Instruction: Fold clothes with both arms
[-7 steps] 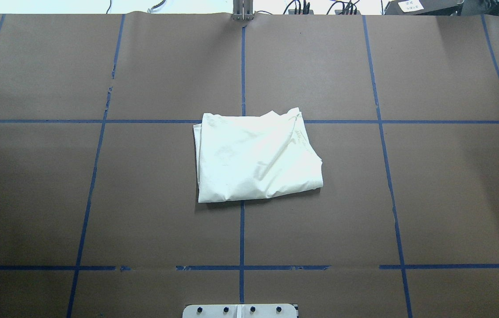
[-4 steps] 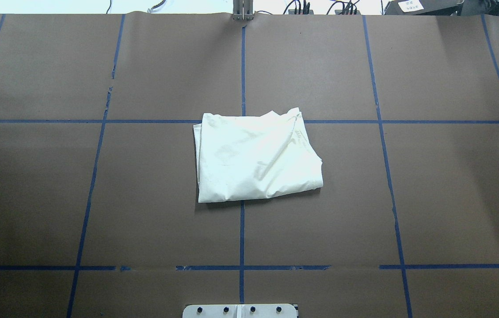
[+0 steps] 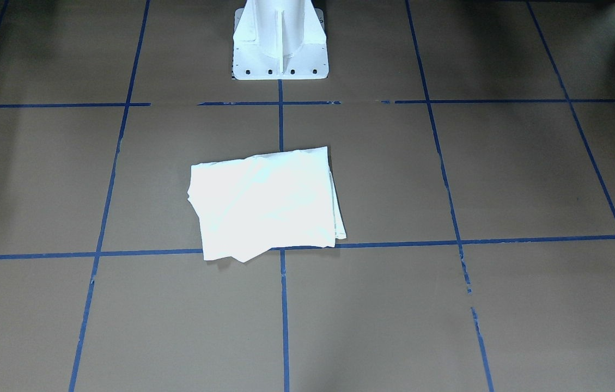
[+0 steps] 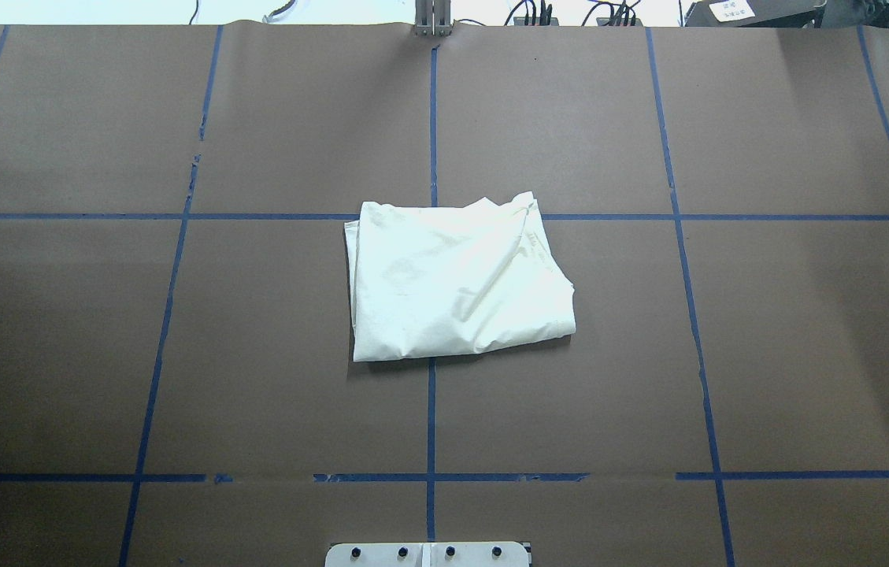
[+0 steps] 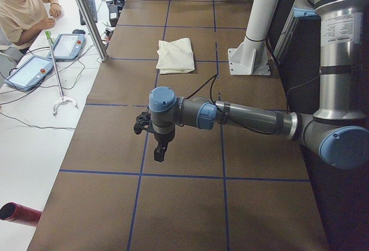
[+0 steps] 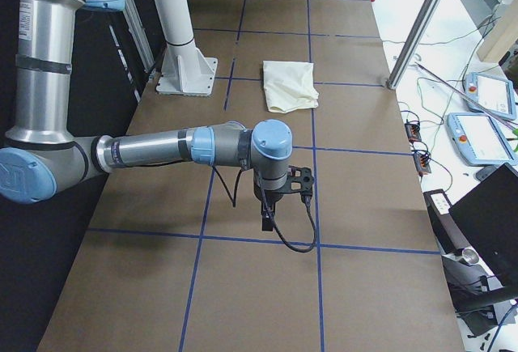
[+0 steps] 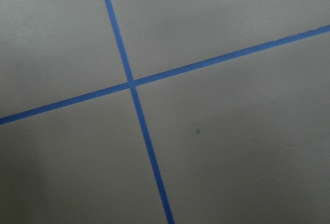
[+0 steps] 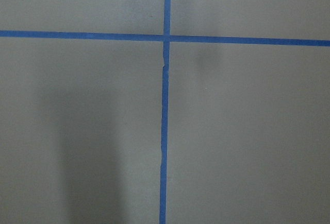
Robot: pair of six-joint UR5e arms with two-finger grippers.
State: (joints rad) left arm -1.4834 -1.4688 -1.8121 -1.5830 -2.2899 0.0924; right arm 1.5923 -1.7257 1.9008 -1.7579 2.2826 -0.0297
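Nothing has shifted since a second ago: the folded shirt (image 4: pixel 456 279) lies flat, plain side up, at the middle of the brown surface (image 4: pixel 255 354), its 12 o'clock edge along a blue tape line (image 4: pixel 58 216). Its 9 o'clock edge runs straight, and the 4 o'clock corner juts out. Bare surface lies open all round it. Both the left pincer (image 5: pixel 158 153) and the right pincer (image 6: pixel 266 216) hang well apart from it, towards the surface's ends; whether either is spread or pressed together I cannot tell
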